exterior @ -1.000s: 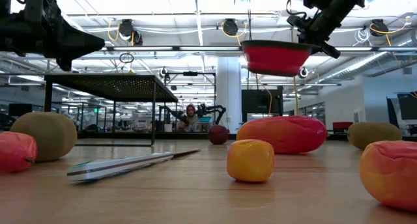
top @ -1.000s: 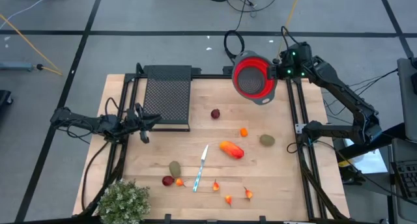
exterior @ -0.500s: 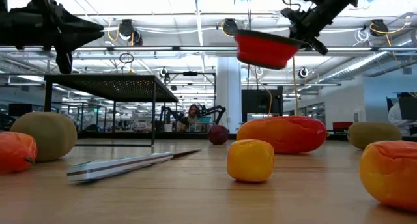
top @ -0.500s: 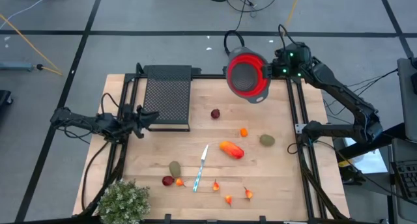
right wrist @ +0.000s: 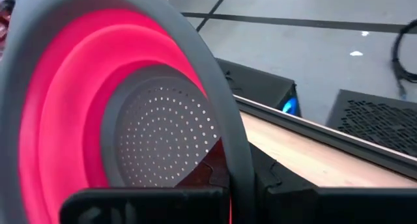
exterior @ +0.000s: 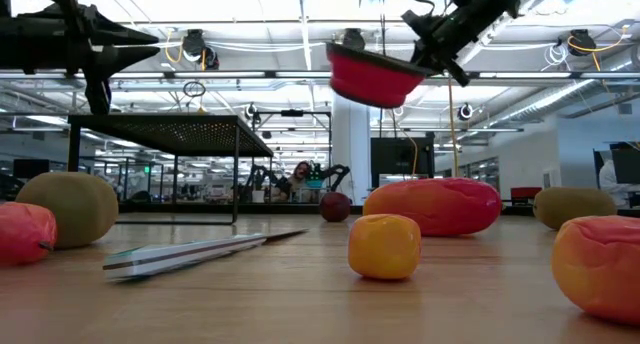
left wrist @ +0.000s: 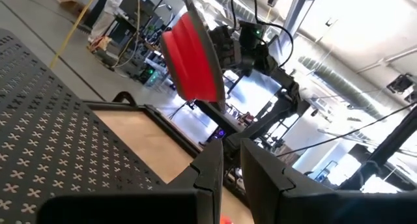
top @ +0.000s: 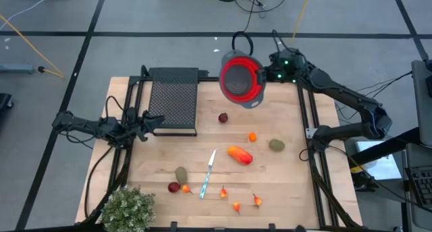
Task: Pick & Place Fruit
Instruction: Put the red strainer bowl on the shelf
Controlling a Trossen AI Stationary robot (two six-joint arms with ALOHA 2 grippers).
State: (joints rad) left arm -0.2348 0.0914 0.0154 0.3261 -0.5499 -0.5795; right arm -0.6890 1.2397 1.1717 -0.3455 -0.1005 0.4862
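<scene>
Right gripper (top: 264,75) is clamped on the rim of the red colander (top: 241,80), carrying it tilted in the air over the table's (top: 290,185) far edge. Just beneath and toward me from it sits the dark-red ball (top: 223,117); further on, the small orange ball (top: 252,137), the long orange-red fruit (top: 240,154) and an olive oval (top: 277,145). All fruit lies on the wood, none in the colander.

Left gripper (top: 150,122) hangs at the left edge, fingers (left wrist: 212,172) nearly together, nothing between them I can see, beside the black mesh rack (top: 173,100). Well away from it toward me: second olive oval (top: 181,174), a red ball (top: 174,187), a knife (top: 208,172), the small red-orange bits (top: 237,206) and a bushy plant (top: 127,209)
</scene>
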